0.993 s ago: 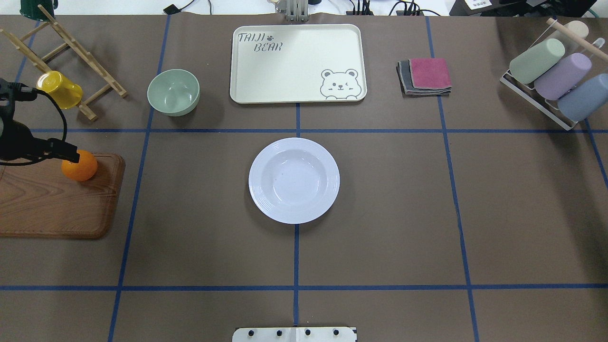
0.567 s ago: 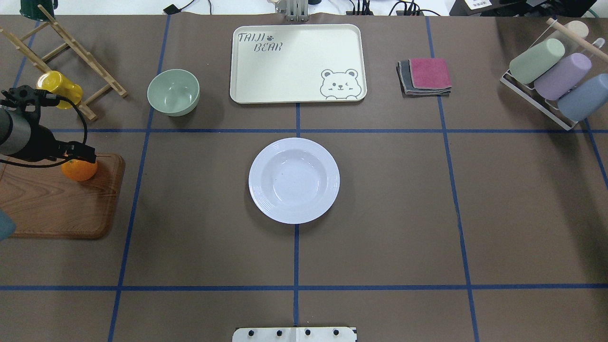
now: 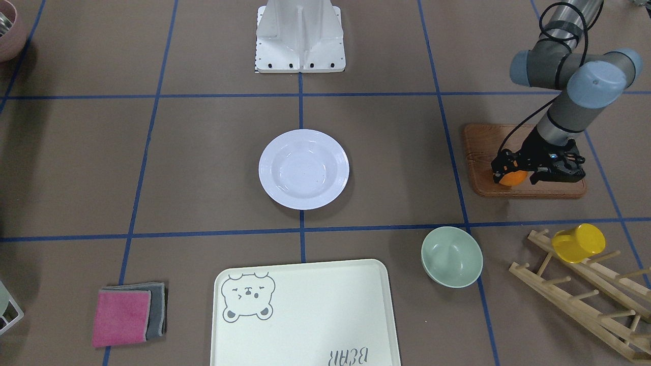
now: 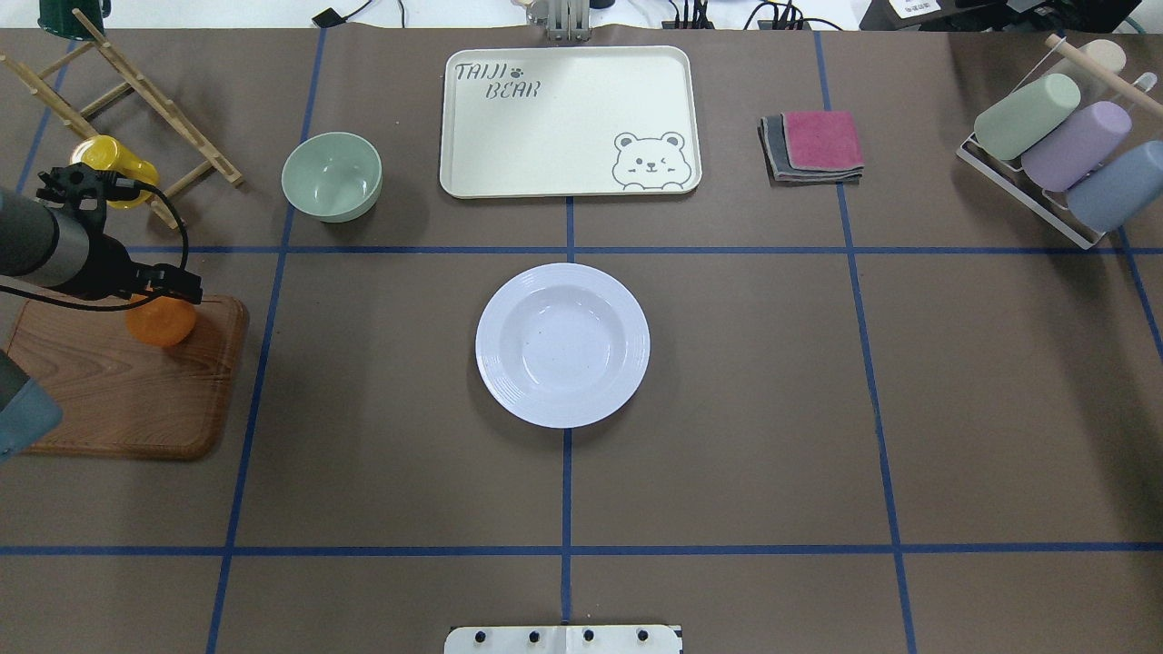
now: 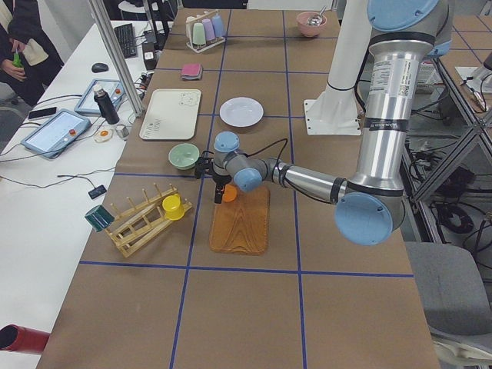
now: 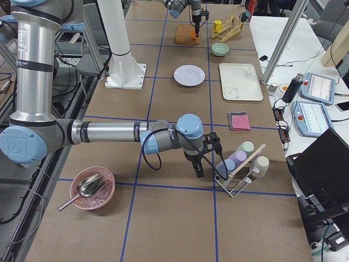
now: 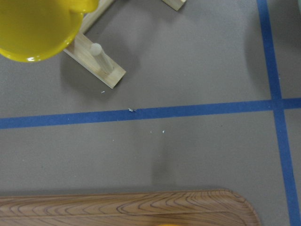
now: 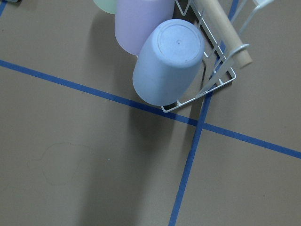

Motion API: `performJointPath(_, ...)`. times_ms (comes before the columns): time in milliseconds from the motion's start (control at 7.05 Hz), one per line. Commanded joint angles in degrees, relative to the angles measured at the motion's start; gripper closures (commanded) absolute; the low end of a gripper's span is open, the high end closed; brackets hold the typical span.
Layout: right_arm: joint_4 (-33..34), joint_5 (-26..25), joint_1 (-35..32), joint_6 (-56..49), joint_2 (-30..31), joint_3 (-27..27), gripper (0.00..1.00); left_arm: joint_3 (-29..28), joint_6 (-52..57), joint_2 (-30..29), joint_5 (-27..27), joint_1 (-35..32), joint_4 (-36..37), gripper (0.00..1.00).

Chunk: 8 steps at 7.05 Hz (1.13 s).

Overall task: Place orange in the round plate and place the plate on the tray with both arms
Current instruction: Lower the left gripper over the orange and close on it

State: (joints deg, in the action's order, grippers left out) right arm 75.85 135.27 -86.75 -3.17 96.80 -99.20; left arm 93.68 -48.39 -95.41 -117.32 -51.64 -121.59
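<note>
- Brown-papered table [image 4: 727, 436] with blue tape lines; a wooden cutting board [image 4: 118, 400] lies at its left edge.
- Orange [image 4: 162, 323], small, round and bright, sits on the board's far corner toward the plate, directly beneath the left gripper [image 3: 513, 172], the nearer one by far.
- Fingers flank the fruit; clamped or loose, I cannot tell.
- Round plate [image 4: 495, 363], white and empty, lies at table centre.
</note>
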Motion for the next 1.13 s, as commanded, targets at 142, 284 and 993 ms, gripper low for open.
performJointPath(142,0.0,0.0,0.0,0.0,-0.1,-0.1,0.0,0.3,0.9,0.7,-0.9,0.0,0.1,0.02)
performJointPath(284,0.0,0.0,0.0,0.0,-0.1,-0.2,0.0,0.3,0.9,0.7,-0.8,0.2,0.0,0.02)
performJointPath(993,0.0,-0.1,0.0,1.2,-0.6,-0.1,0.0,-0.3,1.1,0.9,0.1,2.2,0.1,0.02)
